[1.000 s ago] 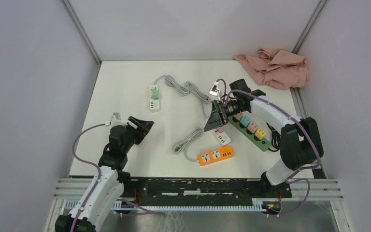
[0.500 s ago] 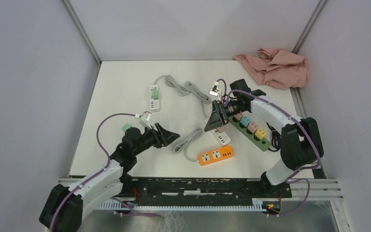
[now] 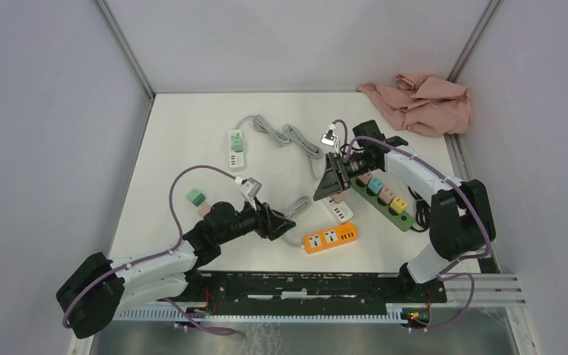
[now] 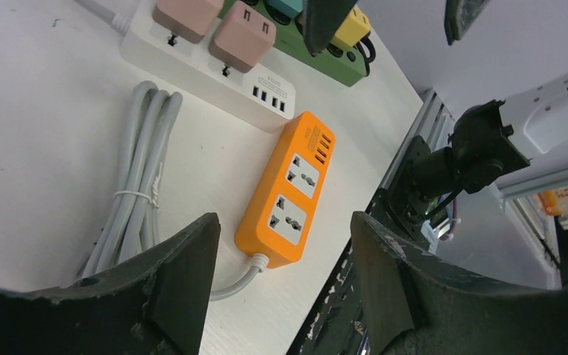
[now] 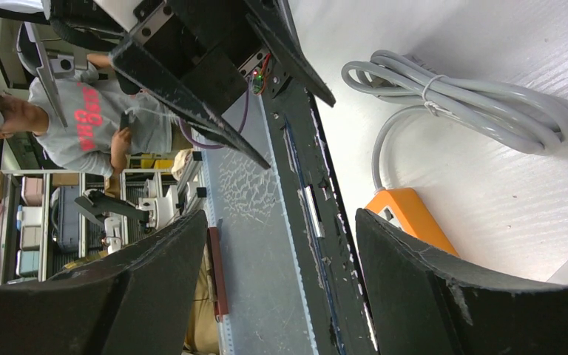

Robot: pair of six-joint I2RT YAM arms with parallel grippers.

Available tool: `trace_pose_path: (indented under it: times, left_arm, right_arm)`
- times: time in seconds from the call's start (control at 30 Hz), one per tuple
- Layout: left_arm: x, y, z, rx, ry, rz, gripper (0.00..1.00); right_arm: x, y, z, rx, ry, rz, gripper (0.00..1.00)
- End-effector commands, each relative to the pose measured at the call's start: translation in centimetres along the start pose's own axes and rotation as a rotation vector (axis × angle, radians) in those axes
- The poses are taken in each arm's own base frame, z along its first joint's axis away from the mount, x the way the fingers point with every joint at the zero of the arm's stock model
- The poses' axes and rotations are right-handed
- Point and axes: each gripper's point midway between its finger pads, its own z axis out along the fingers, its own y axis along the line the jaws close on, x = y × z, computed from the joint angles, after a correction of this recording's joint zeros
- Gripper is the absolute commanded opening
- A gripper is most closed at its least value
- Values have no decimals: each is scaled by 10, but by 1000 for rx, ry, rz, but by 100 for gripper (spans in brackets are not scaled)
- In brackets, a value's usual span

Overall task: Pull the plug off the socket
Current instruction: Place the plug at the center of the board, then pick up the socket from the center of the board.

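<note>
White power strip lies half hidden under the right gripper.

Two robot arms at the table's near edge. The left arm and right arm have white shell links joined by bulky black joints. A thin purple cable loops along each. The left gripper and right gripper are black wedges with broad, matte, rough-edged fingers.

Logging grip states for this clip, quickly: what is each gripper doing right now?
Left black two-finger gripper: open, holding nothing.
Right black two-finger gripper: open, holding nothing.
</note>
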Motion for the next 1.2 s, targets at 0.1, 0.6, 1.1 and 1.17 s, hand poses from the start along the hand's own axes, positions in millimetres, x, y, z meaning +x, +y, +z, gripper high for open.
trace_pose_path:
  times: [0.1,0.6,1.1,1.17]
  left_arm:
    - [-14,-27,16,44,-48,270,73]
    - [19,-12,39,-105,196,549,76]
    - [61,-37,57,103,394,642,79]
    - [70,-39,58,134,384,669,79]
  right_arm:
    - [-15,22,-8,-43,-33,-100,79]
    - [-16,23,-10,-41,-41,-100,79]
    - [-19,22,-15,-30,-57,-101,79]
    - [-19,22,-16,-26,-61,-104,79]
